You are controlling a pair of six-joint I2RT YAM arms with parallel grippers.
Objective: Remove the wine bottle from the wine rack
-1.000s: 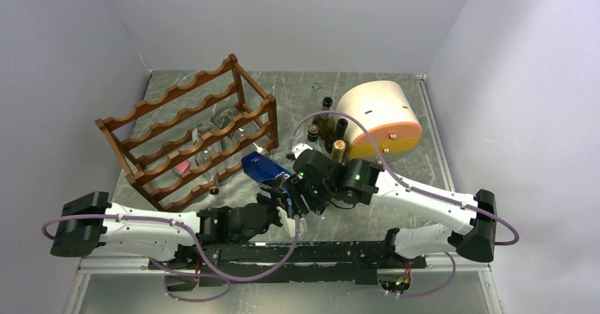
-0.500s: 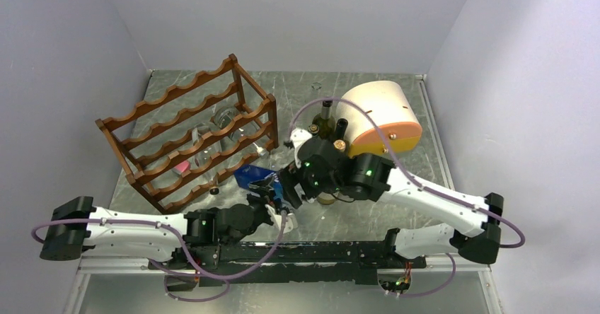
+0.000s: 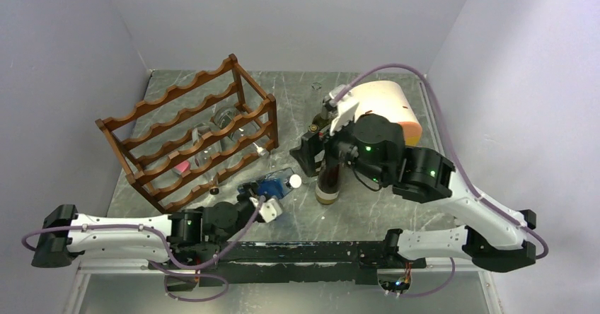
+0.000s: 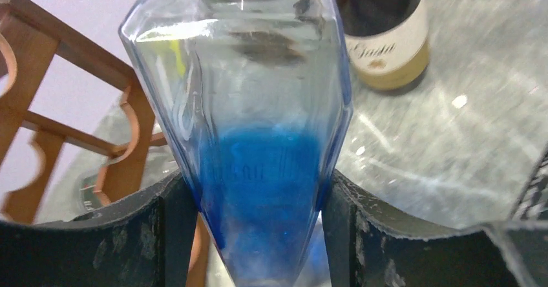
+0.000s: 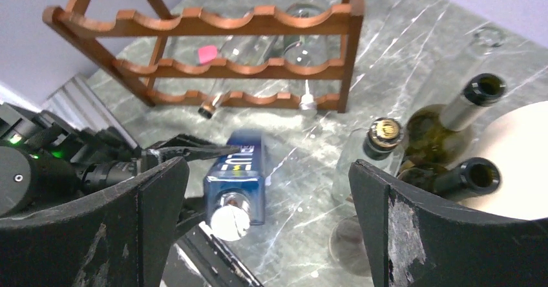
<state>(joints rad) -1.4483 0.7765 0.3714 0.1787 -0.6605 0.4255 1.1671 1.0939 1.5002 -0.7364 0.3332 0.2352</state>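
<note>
The wine bottle (image 3: 272, 187) is a square blue bottle with a pale round cap. It is off the wine rack (image 3: 191, 137) and sits low over the table in front of it, cap end toward the right. My left gripper (image 3: 263, 204) is shut on its lower body. In the left wrist view both fingers (image 4: 174, 222) press the blue glass (image 4: 265, 170). My right gripper (image 3: 311, 157) hangs above and to the right, wide open and holding nothing. In the right wrist view the wine bottle (image 5: 236, 167) lies below the right gripper (image 5: 268, 170), and the wine rack (image 5: 245, 22) stands behind.
Clear bottles (image 3: 219, 126) lie in the rack's lower tiers. Several upright bottles (image 5: 446, 122) crowd beside a cream-and-orange drum box (image 3: 382, 109). A dark labelled bottle (image 3: 327, 183) stands just right of the blue one. Grey walls close in on three sides.
My right gripper let go of the blue bottle, opened wide and lifted back toward the drum box. My left arm shifted slightly sideways and kept the bottle at about the same height.
</note>
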